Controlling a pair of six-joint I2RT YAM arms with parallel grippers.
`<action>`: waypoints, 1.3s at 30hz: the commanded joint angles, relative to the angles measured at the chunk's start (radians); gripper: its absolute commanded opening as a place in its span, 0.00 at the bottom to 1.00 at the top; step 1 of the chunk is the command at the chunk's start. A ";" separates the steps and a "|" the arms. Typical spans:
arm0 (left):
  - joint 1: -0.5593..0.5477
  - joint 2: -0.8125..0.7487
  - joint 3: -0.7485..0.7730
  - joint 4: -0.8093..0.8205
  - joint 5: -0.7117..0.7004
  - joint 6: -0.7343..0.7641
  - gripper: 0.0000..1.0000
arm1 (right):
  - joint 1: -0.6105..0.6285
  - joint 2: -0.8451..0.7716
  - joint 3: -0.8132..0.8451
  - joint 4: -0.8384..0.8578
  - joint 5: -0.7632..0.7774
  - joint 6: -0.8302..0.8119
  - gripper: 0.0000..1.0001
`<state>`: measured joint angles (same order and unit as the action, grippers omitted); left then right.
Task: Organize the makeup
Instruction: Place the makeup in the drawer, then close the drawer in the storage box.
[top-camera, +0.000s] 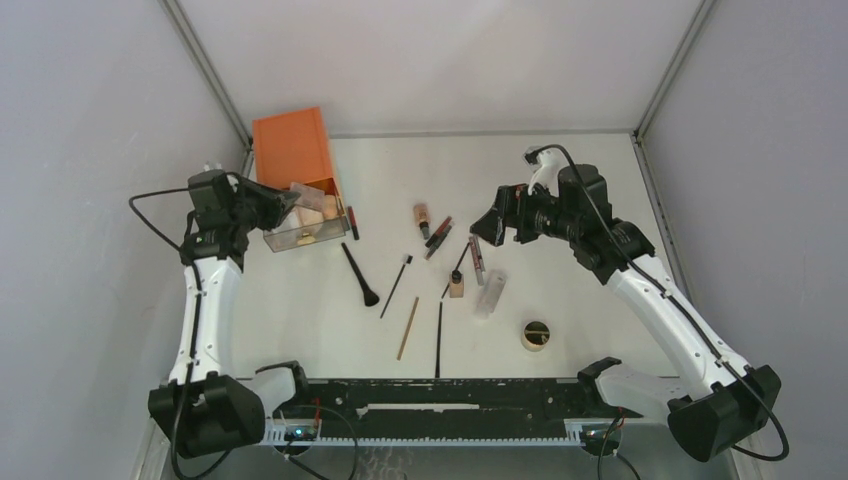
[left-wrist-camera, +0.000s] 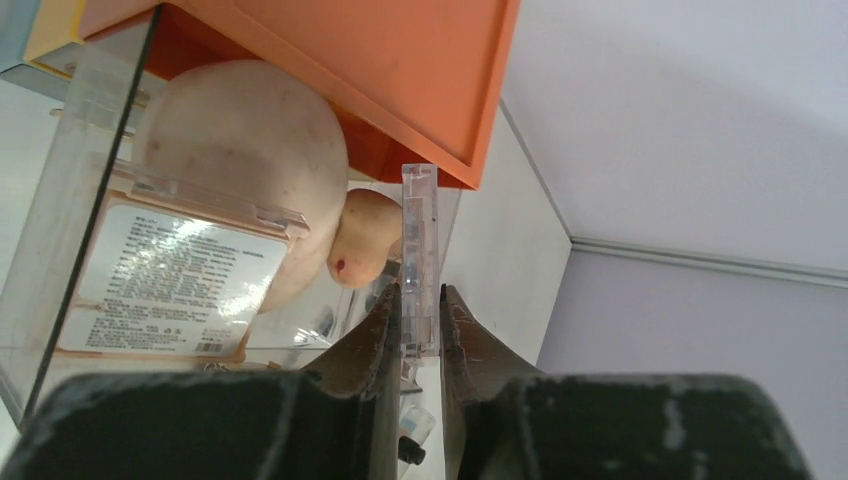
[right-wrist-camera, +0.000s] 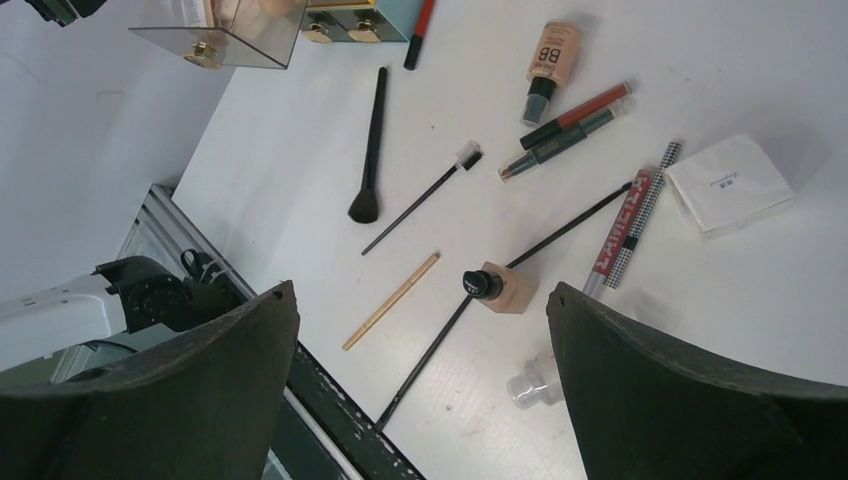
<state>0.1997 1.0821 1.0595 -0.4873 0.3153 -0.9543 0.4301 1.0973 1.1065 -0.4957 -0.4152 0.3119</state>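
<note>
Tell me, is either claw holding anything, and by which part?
Left gripper pinches a small clear plastic case by its edge; right gripper is open, holding nothing.

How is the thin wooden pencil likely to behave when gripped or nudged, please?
The wooden pencil looks slim and straight, so probably stiff and light. Lying flat on the table, it may roll if nudged and be awkward to pinch.

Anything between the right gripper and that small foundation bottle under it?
Nothing visible. The right gripper hangs open above the foundation bottle with a clear line down to it. A thin black brush lies touching the bottle.
</note>
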 joint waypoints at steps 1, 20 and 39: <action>0.012 0.045 0.007 0.044 -0.025 -0.032 0.07 | 0.018 -0.017 0.018 0.002 0.036 0.007 1.00; 0.030 -0.001 0.223 -0.076 -0.007 0.181 0.56 | 0.041 -0.023 0.019 -0.019 0.077 0.000 1.00; -0.446 -0.126 0.240 -0.481 -0.538 0.608 0.50 | 0.071 0.025 0.019 0.004 0.083 -0.002 1.00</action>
<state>-0.1268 1.0313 1.3682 -0.8822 0.0509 -0.4286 0.4923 1.1149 1.1065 -0.5201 -0.3454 0.3119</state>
